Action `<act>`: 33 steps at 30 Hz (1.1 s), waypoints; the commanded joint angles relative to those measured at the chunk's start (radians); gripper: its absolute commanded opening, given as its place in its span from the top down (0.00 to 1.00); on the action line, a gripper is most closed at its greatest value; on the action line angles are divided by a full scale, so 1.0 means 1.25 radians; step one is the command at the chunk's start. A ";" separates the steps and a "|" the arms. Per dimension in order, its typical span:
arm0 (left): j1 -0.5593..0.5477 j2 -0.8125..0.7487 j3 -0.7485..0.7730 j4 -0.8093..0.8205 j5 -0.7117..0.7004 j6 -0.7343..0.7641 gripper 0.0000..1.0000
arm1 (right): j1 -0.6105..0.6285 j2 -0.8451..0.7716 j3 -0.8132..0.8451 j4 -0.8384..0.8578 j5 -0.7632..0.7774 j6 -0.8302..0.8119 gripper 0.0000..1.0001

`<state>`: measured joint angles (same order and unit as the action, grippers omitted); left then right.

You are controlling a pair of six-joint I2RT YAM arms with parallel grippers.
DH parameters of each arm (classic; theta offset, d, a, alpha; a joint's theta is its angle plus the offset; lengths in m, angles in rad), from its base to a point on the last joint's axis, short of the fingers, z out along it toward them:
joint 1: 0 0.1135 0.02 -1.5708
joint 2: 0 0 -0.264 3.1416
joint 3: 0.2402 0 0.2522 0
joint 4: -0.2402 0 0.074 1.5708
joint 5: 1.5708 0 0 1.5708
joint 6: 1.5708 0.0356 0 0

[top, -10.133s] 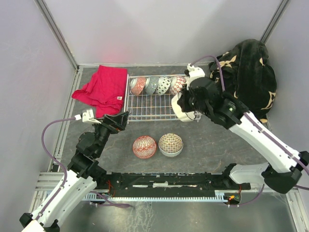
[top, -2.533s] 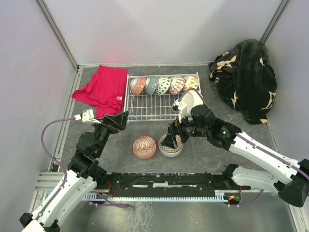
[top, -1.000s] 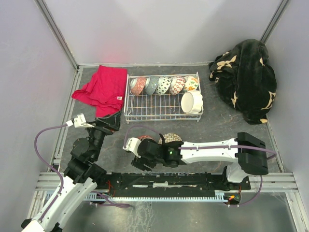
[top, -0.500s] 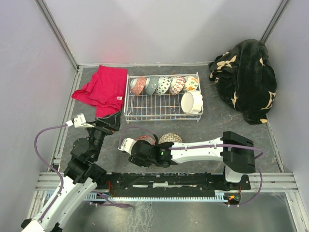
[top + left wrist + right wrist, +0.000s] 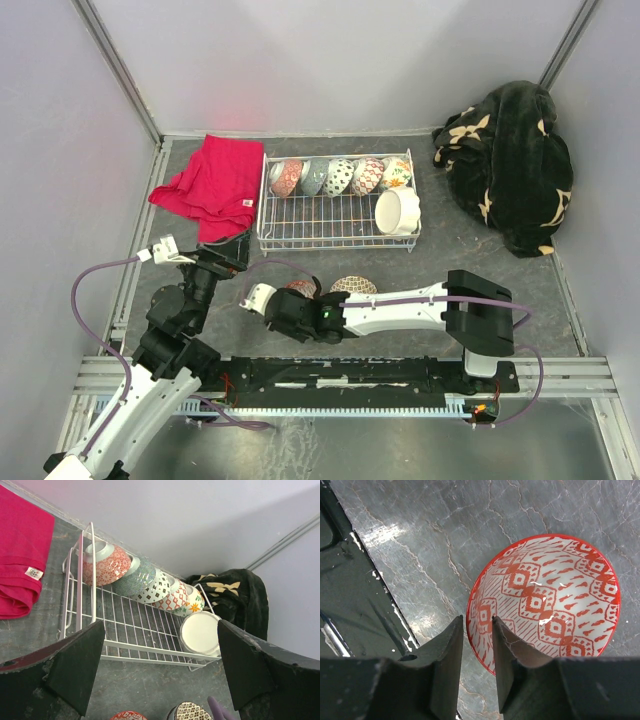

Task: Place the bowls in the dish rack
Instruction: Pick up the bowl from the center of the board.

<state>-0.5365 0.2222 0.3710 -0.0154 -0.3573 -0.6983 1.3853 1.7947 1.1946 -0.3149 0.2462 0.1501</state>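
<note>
Where it showed bare, grey marbled table (image 5: 445, 262): carried everything listed below.
Black floral blanket (image 5: 510, 165): heaped in the far right corner, apart from the rack.
White wire dish rack (image 5: 320, 222): far centre, between cloth and blanket.
Red cloth (image 5: 210, 185): crumpled just left of the rack.
Left gripper (image 5: 160, 627): near left, fingers spread wide, empty, facing the rack.
Right gripper (image 5: 477, 625): near centre, fingers close together astride the rim of the red-lattice ceramic bowl (image 5: 550, 605), which sat on the table; whether they pinched it could not be told.
Five patterned ceramic bowls (image 5: 340, 175): on edge along the rack's far side.
Plain white bowl (image 5: 398, 212): on its side in the rack's near right corner.
Brown-lattice bowl (image 5: 352, 286): on the table, just right of the red-lattice bowl.
</note>
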 commanded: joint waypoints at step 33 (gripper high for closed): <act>-0.002 -0.001 0.018 0.022 0.004 0.017 0.01 | -0.110 -0.424 0.045 0.013 -0.047 0.025 0.99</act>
<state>-0.5365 0.2195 0.3710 -0.0154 -0.3573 -0.6983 1.3338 1.3846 1.2320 -0.3779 0.1913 0.1516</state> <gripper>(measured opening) 0.993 0.033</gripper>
